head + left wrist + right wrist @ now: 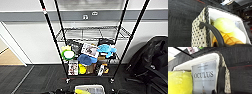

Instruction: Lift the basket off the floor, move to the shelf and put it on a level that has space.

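Note:
The beige woven basket (90,89) sits at the bottom middle of the head view, directly in front of the shelf (91,50), a tall black wire rack. In the left wrist view its dark handle (214,31) arches up from the basket (199,36) into my left gripper (218,45), which is shut on it. My right gripper (214,91) is shut on the opposite dark handle (221,79) of the basket (226,83). Inside lie yellow soft items (224,25) and a grey Oculus box (204,75). The level (92,33) is a bare wire grid. The floor (40,77) is dark carpet.
The rack's lower tiers are crowded with toys, books and a blue plush (107,50). A black office chair draped with a jacket (152,60) stands at the right. A white wall (30,42) runs behind the rack, with a doorway opening (7,56) at the left.

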Robot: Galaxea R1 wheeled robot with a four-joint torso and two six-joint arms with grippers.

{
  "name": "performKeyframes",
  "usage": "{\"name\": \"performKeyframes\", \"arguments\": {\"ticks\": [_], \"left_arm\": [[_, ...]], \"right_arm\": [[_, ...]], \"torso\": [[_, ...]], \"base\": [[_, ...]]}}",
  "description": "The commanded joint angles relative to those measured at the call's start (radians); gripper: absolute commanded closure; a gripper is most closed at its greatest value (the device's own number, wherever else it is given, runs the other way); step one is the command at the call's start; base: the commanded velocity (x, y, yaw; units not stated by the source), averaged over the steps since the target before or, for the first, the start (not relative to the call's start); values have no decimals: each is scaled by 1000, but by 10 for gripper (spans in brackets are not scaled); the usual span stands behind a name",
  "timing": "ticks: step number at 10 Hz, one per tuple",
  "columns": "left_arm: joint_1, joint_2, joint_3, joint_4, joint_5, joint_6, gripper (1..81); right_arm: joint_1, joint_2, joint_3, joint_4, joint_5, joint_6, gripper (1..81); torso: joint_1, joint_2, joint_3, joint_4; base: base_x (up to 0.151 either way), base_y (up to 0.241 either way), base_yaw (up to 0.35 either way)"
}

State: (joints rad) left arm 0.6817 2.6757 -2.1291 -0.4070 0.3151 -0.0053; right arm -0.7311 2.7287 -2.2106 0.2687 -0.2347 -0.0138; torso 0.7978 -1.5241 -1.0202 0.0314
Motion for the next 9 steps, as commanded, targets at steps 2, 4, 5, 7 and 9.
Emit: {"name": "performKeyframes", "arguments": {"ticks": [2, 4, 5, 7, 9], "left_arm": [[-130, -6, 38, -39, 65, -1, 811], [-129, -6, 38, -39, 81, -1, 811], [-127, -6, 38, -39, 82, -1, 811], [-129, 0, 37, -36, 82, -1, 811], [-129, 10, 37, -33, 82, -1, 811]], "right_arm": [[110, -54, 115, 27, -15, 35, 811], [110, -51, 117, 26, -17, 35, 811], [109, -47, 117, 24, -17, 34, 811], [107, -41, 114, 17, -20, 34, 811], [107, -39, 109, 14, -21, 29, 811]], "torso": [[-85, 130, 90, 0], [-130, 201, 136, 0], [-154, 235, 159, 0], [-197, 301, 203, 0], [-243, 372, 250, 0]], "base": [[0, 0, 0], [0, 0, 0], [0, 0, 0], [0, 0, 0], [0, 0, 0]]}}
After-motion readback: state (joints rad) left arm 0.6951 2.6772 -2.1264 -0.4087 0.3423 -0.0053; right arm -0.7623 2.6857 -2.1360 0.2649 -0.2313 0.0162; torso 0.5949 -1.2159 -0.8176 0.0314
